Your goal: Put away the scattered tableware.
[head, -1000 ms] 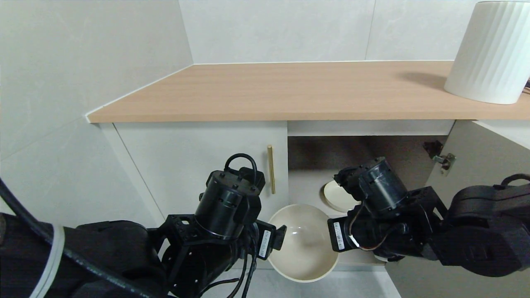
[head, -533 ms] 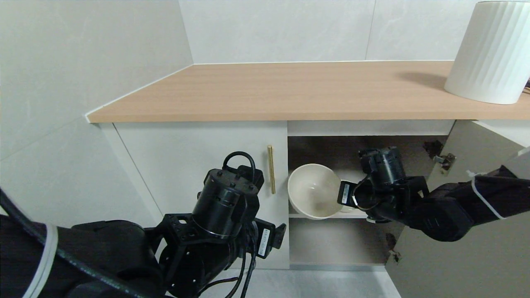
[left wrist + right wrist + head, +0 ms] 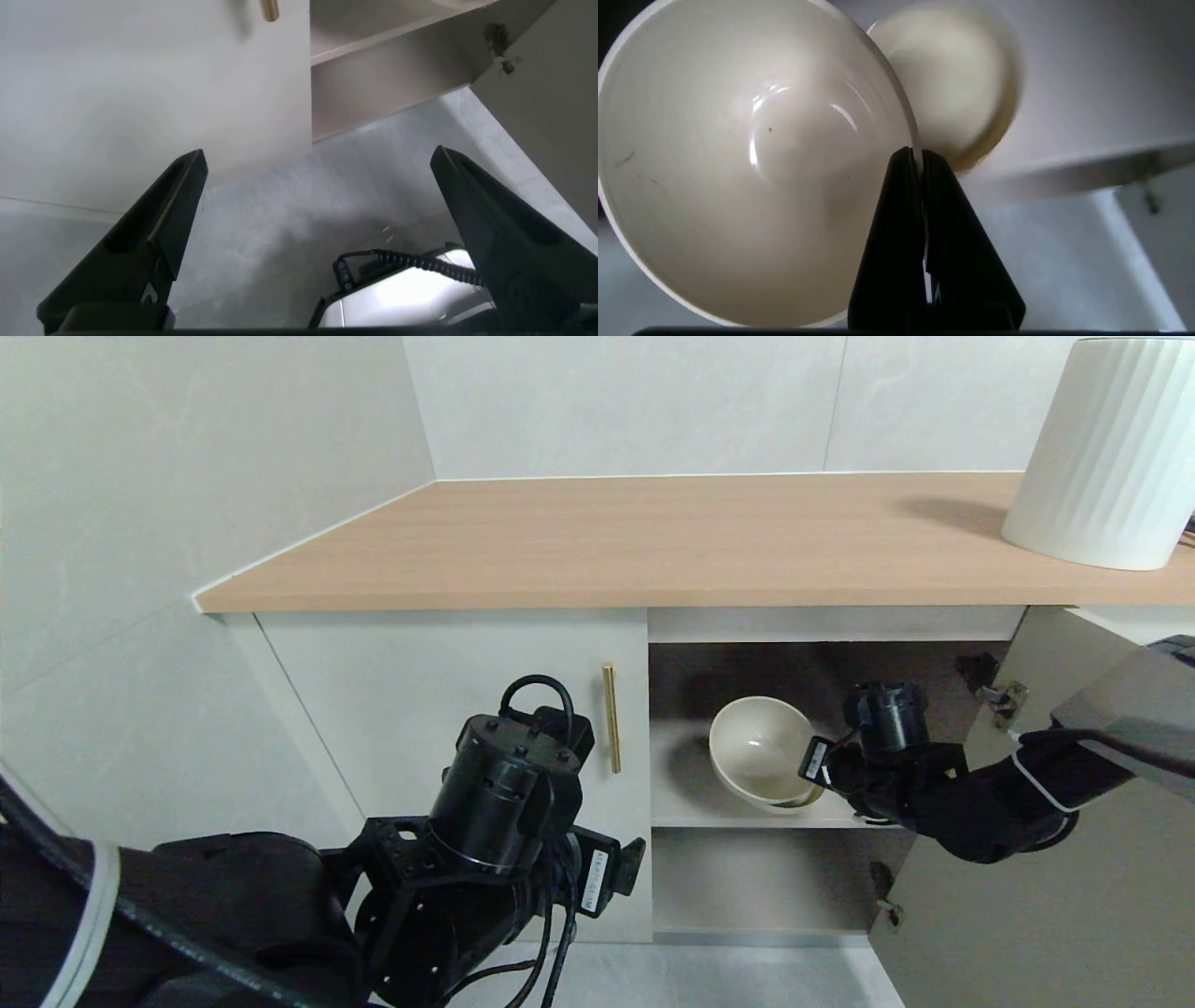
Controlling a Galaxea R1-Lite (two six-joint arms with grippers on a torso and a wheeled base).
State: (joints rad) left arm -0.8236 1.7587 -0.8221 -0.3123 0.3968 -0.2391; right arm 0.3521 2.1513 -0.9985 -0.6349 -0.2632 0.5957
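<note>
Bowl [image 3: 761,751]: glazed ceramic, smooth, round and deep. Likely stiff, weighty, slick and easily chipped, so a rim pinch looks like the only hold.

Nearest, left gripper [image 3: 318,159] hangs before the closed cupboard door, fingers spread and empty.

Farther in, right gripper [image 3: 812,775] has its fingers [image 3: 898,233] clamped on the rim. Bowl is tilted over the shelf [image 3: 691,807] near its front edge; contact unclear.

Behind it sits a matching plate [image 3: 957,93].

Wood-grain countertop [image 3: 653,537] set into a corner of pale tiled walls [image 3: 616,401], bearing a white ribbed container [image 3: 1106,448] at its far right. Below, a white cabinet [image 3: 831,623]: left door [image 3: 420,691] closed, with brass handle [image 3: 610,719]; right door [image 3: 1074,915] swung open, exposing a shelf [image 3: 681,793]. Grey floor [image 3: 728,980].
</note>
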